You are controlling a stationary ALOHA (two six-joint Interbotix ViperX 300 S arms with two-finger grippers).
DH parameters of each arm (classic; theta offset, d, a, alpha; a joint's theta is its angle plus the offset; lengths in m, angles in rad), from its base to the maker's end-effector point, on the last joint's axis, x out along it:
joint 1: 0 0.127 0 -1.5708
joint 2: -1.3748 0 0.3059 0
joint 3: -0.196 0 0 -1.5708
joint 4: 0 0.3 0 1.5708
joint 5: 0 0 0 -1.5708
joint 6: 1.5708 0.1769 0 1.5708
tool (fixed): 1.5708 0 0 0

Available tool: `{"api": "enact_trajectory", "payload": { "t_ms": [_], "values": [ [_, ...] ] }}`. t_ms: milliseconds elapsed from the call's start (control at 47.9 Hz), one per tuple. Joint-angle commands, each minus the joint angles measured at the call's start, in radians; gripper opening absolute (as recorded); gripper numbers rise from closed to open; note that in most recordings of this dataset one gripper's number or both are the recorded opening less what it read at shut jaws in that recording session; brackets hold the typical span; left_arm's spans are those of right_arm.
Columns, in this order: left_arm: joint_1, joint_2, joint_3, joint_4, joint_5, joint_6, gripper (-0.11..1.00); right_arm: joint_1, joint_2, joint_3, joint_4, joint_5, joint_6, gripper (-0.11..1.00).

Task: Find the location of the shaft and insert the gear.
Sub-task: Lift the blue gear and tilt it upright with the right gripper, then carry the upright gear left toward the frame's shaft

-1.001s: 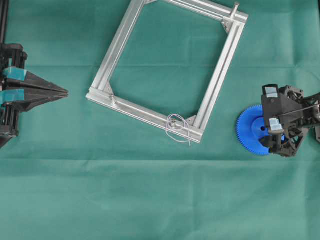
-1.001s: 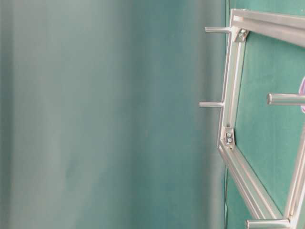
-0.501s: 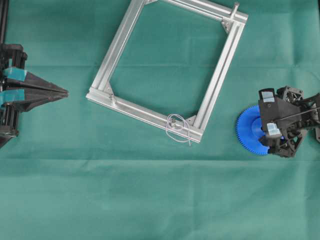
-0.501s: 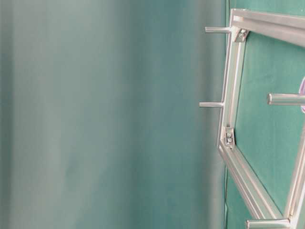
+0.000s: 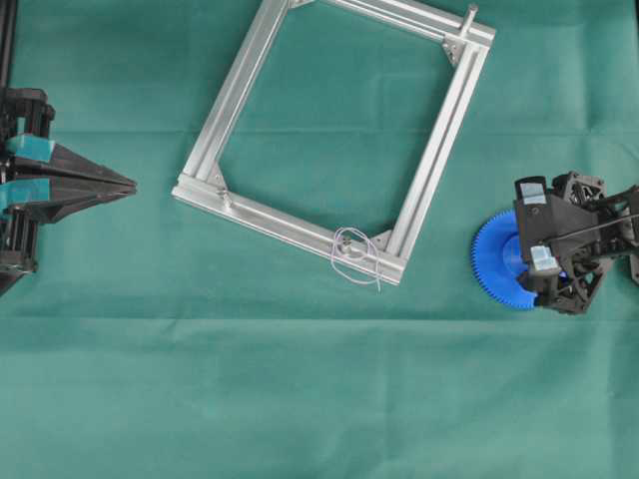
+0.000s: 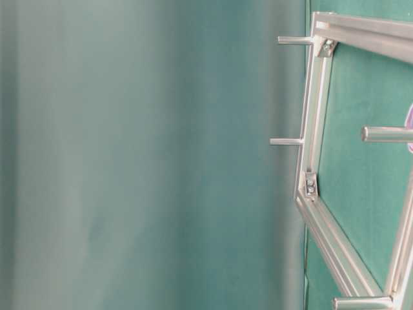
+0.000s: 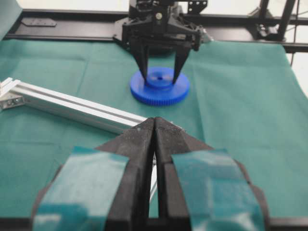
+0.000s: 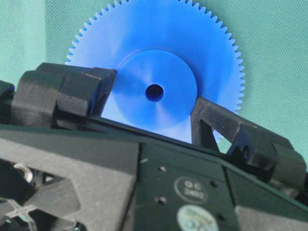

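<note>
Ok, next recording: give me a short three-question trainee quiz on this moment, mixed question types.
1. True or false: the right end effector has its fingers on either side of the raised hub of the gear.
2. Multiple choice: the shaft with the wire loop sits at which corner of the aluminium frame in the overhead view? A) top right B) bottom right C) bottom left
3. Short answer: is the left end effector open or shut?

Key: 1 true; 2 B; 3 shut, its fingers pressed together, holding nothing.
</note>
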Motion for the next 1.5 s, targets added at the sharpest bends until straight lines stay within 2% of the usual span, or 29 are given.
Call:
{"api": "enact_trajectory", "payload": {
  "t_ms": [0,167,438,668,939,1106,1294,1481],
  "values": [
    [0.0,0.006,-0.025,-0.002,-0.005,0.0,0.01,-0.005,-0.012,-0.02,-0.005,0.015,0.006,0.69],
    [0.002,0.006,-0.025,-0.002,-0.005,-0.003,0.01,-0.005,-0.051,-0.069,-0.034,0.083,0.006,0.69],
    [0.002,0.011,-0.025,-0.002,-0.005,-0.005,0.01,-0.005,-0.107,-0.198,-0.092,0.276,0.008,0.69],
    [0.0,0.014,-0.025,-0.003,-0.005,-0.005,0.01,-0.005,-0.12,-0.295,-0.114,0.377,0.008,0.69],
    [0.0,0.014,-0.023,-0.002,-0.003,-0.005,0.01,-0.005,-0.115,-0.35,-0.118,0.394,0.011,0.69],
    [0.0,0.014,-0.023,-0.002,0.0,-0.005,0.01,-0.002,-0.087,-0.38,-0.118,0.391,0.051,0.69],
    [0.002,0.014,-0.025,-0.002,0.017,-0.003,0.01,0.025,-0.023,-0.443,-0.118,0.36,0.08,0.69],
    [0.002,0.014,-0.025,-0.002,0.017,-0.005,0.01,0.031,0.064,-0.538,-0.118,0.347,0.081,0.69]
  ]
}}
